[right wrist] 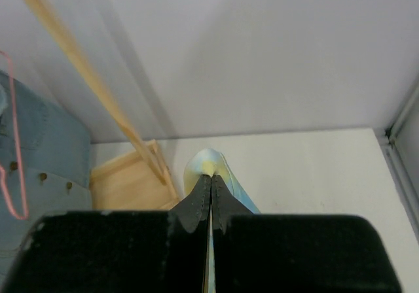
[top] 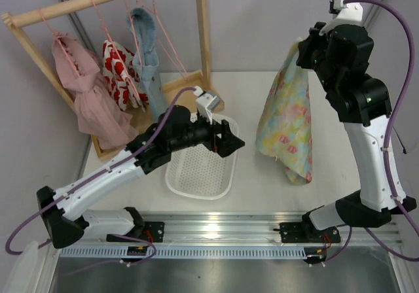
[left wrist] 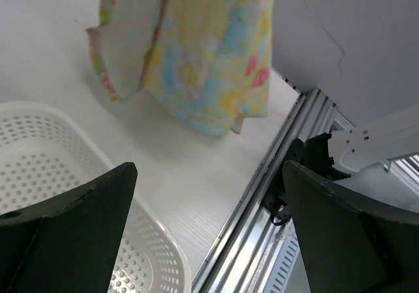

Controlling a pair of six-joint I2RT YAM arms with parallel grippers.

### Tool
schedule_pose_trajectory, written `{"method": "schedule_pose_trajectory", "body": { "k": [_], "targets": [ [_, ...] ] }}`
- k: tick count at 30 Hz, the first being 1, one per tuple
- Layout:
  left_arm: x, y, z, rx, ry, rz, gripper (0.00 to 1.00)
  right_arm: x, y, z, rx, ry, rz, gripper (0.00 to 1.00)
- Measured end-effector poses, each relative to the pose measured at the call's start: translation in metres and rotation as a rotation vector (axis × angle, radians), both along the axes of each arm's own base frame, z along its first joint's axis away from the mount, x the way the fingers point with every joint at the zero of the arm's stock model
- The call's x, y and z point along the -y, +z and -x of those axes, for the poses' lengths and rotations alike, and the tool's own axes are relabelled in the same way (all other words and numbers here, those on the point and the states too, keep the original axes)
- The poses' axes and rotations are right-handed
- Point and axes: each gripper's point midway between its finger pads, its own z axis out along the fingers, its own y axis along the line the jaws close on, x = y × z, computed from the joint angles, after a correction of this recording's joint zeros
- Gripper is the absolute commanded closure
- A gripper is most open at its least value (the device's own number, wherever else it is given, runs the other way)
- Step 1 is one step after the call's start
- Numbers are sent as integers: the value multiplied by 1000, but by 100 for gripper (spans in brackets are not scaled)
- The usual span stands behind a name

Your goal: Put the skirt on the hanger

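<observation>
Presentation step: the skirt (top: 286, 126) is hung by its top from the closed right hand (top: 306, 46) over the tabletop (top: 262, 188), the left hand (top: 229, 138) is spread open above the basket (top: 196, 195), and transfer to the racked pink hanger (top: 173, 48) is judged next.

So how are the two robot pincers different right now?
The left pincer is wide open and holds nothing; the right pincer is shut tight on the skirt. The left pincer is lower, above the side of the white basket; the right pincer is up high, so the skirt hangs down. Both are black with two fingers.
</observation>
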Motion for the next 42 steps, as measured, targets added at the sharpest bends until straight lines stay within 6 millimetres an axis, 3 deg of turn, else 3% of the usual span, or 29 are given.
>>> {"method": "schedule_pose_trajectory", "body": {
  "k": [3,5,9,13,17,22,27,32,33,36,40,41,42],
  "targets": [
    [22,-16,2,-23,-44,-25,1,18,-26,-16,-73,-19,-31,100],
    [31,-24,2,-28,-59,-36,1,20,-47,-23,-130,-8,-47,100],
    [54,-28,-10,10,-80,-58,1,3,-69,-23,-200,67,-67,100],
    [88,-32,-36,85,-84,-85,1,-4,-64,-17,-193,112,-88,100],
    [111,-64,-68,144,-65,-174,1,-4,-53,-5,-165,134,-104,100],
    [117,-106,-87,196,-61,-299,1,1,-41,6,-135,138,-113,100],
    [115,-99,-100,309,-52,-332,2,4,-40,10,-139,143,-116,100],
    [116,-101,-104,346,-84,-314,16,2,-40,11,-140,161,-126,100],
    [117,-102,-103,345,-96,-307,27,1,-39,12,-139,166,-129,100],
    [122,-104,-100,334,-133,-283,49,0,-39,12,-140,174,-138,100],
    [128,-114,-92,288,-184,-266,66,3,-39,11,-141,163,-142,100],
    [129,-115,-90,277,-188,-264,75,6,-39,10,-139,153,-142,100],
    [129,-115,-89,264,-186,-257,100,9,-39,9,-139,140,-141,100]
  ]
}}
